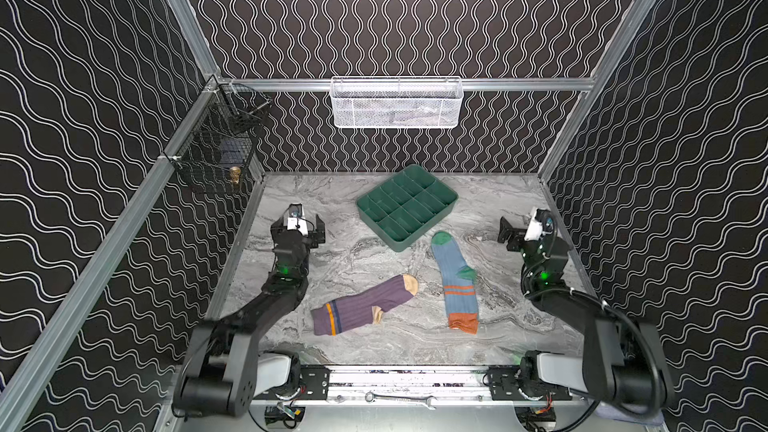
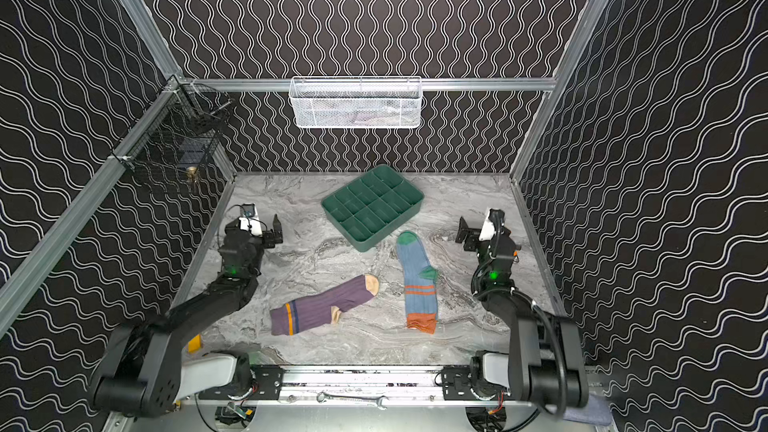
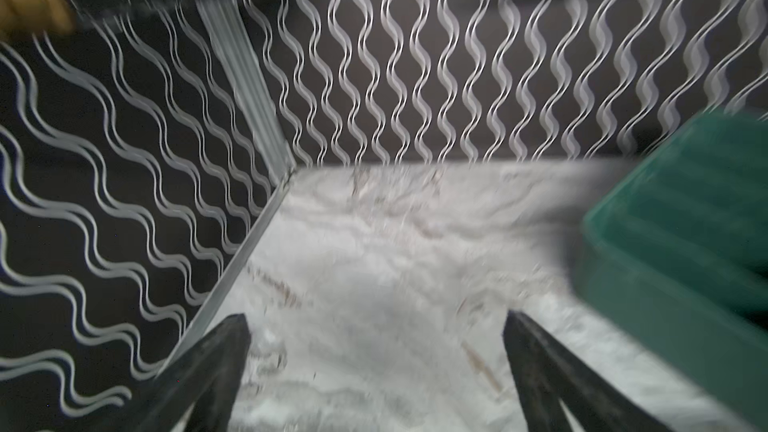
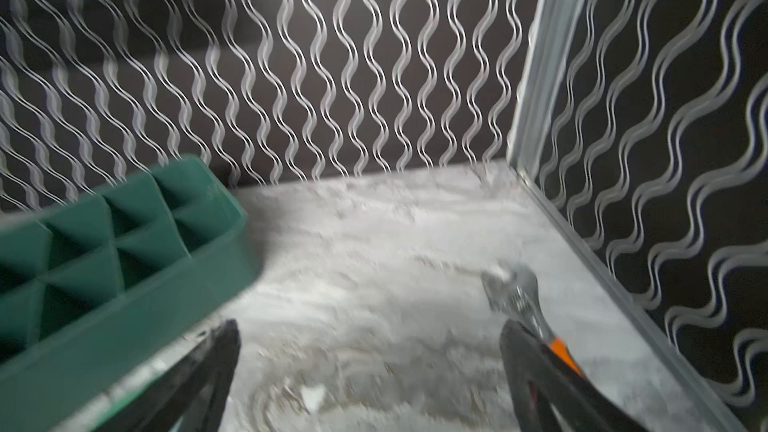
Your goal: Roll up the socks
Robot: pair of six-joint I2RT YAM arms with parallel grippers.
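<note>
Marble table is mostly bare around the green tray. Blue sock runs straight out from it, toe nearest; purple sock slants farther front-left. Left gripper and right gripper flank it, gaping, empty.

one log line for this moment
stage: not started | left claw: open, empty | right claw: open, empty | purple sock: flat | blue sock: flat

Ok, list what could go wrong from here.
The purple sock and blue sock lie apart at different angles, so a roll may come out crooked. The blue sock's toe sits near the green tray, which a reach might bump. A wrench lies beside the open right gripper and could get knocked.
</note>
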